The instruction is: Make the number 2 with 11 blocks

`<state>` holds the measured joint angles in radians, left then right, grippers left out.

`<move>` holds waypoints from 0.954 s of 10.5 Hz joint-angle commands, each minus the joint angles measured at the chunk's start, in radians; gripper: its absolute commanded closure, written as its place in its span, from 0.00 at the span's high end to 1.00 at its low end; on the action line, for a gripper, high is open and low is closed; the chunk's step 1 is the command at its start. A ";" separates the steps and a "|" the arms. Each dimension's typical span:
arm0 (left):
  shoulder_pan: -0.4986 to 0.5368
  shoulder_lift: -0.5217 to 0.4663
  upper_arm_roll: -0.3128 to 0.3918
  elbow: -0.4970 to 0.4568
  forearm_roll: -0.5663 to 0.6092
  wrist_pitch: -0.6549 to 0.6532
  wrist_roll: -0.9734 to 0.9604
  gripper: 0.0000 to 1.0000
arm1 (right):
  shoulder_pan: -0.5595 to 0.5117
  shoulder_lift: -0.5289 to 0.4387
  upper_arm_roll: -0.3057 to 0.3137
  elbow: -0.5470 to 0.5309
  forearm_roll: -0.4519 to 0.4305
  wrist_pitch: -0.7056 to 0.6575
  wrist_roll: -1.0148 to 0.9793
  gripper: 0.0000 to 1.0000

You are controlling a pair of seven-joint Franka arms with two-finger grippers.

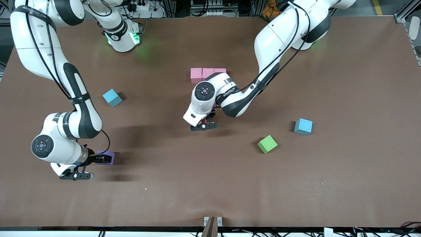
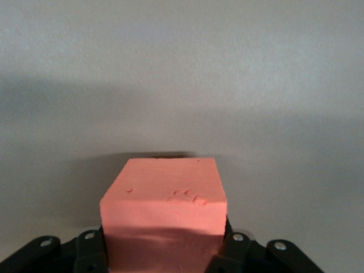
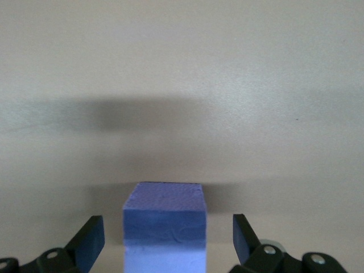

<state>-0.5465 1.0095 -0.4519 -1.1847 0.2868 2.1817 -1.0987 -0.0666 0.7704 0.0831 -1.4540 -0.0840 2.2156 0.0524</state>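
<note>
Three pink blocks [image 1: 208,73] lie in a row at mid-table, the top of the number 2. The left arm covers whatever lies just nearer the front camera than that row. My left gripper [image 1: 204,123] is low there, its fingers [image 2: 91,250] on both sides of a salmon-red block [image 2: 165,199] that rests on the table. My right gripper [image 1: 99,159] is open at the right arm's end, its fingers [image 3: 91,239] standing clear on either side of a purple block [image 3: 164,219] [image 1: 110,157]. A green block [image 1: 267,144] lies loose toward the left arm's end.
One light-blue cube [image 1: 112,97] sits toward the right arm's end, farther from the front camera than the purple block. Another light-blue cube [image 1: 303,126] sits beside the green block. The brown table [image 1: 345,184] is bare along its front edge.
</note>
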 commanded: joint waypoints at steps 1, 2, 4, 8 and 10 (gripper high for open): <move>-0.013 0.001 0.010 0.022 -0.023 -0.036 0.052 0.66 | -0.018 0.027 0.021 0.029 -0.002 -0.002 -0.003 1.00; -0.013 0.001 0.012 0.023 -0.023 -0.036 0.068 0.66 | -0.018 0.033 0.021 0.024 0.001 0.016 0.001 1.00; -0.012 0.003 0.018 0.023 -0.023 -0.036 0.103 0.66 | -0.024 0.049 0.021 0.021 0.001 0.021 0.003 1.00; -0.010 0.003 0.018 0.023 -0.023 -0.030 0.134 0.66 | -0.022 0.055 0.021 0.000 0.003 0.015 0.003 1.00; -0.013 0.004 0.018 0.025 -0.024 -0.025 0.132 0.66 | -0.021 0.055 0.021 -0.017 0.001 0.021 -0.002 0.99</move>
<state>-0.5503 1.0096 -0.4412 -1.1815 0.2868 2.1679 -0.9983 -0.0702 0.8235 0.0854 -1.4643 -0.0832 2.2326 0.0527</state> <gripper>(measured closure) 0.335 0.004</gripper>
